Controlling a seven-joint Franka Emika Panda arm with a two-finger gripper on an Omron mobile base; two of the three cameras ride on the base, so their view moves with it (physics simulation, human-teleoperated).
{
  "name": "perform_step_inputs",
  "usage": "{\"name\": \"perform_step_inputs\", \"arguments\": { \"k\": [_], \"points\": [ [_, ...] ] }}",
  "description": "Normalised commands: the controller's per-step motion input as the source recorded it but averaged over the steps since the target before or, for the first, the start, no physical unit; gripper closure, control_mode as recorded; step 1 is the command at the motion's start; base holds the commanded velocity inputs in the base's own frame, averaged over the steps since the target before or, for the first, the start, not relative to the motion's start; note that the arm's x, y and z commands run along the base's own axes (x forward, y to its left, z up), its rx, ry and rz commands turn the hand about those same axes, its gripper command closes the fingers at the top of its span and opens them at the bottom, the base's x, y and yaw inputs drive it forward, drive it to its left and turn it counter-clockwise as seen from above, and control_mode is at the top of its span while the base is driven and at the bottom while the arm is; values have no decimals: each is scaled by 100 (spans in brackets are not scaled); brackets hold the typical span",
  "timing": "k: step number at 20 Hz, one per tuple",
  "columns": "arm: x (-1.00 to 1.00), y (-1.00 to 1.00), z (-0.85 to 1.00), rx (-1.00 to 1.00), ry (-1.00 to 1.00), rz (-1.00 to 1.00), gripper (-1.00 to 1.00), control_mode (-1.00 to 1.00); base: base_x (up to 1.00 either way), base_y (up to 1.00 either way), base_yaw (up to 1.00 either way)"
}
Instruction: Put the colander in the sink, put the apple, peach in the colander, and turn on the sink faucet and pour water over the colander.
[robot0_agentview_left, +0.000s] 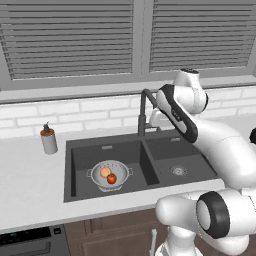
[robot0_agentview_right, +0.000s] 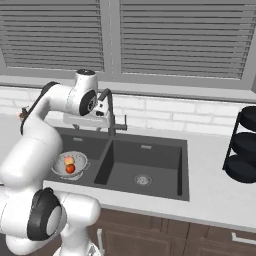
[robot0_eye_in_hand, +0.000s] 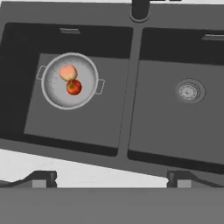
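The silver colander (robot0_eye_in_hand: 59, 94) sits on the floor of the left basin of the dark double sink (robot0_eye_in_hand: 131, 96). The pale peach (robot0_eye_in_hand: 67, 72) and the red apple (robot0_eye_in_hand: 74, 87) lie inside it, touching each other. In the left base view the colander (robot0_agentview_left: 119, 169) holds the peach (robot0_agentview_left: 105, 171) and the apple (robot0_agentview_left: 111, 178). My gripper (robot0_eye_in_hand: 111, 179) hangs high over the sink, open, with nothing between its fingers. The dark gooseneck faucet (robot0_agentview_left: 144, 112) rises behind the basin divider, close to my hand. No water shows at the spout.
A grey soap dispenser (robot0_agentview_left: 48, 139) stands on the counter left of the sink. A black tiered rack (robot0_agentview_right: 245, 145) stands on the counter at the far right. The right basin has a round drain (robot0_eye_in_hand: 189, 91). A brick backsplash and a window with blinds lie behind.
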Motion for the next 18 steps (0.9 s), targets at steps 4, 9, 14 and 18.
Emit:
{"name": "perform_step_inputs", "arguments": {
  "k": [4, 9, 14, 18],
  "points": [
    [18, -37, 1, 14, 0, -5, -100, -100, 0, 0, 0],
    [13, -18, 1, 10, -5, -3, -100, -100, 0, 0, 0],
    [7, -35, 11, 20, -11, -1, -100, -100, 0, 0, 0],
    [0, -23, 28, 25, -13, 0, -100, -100, 0, 0, 0]
  ]
}}
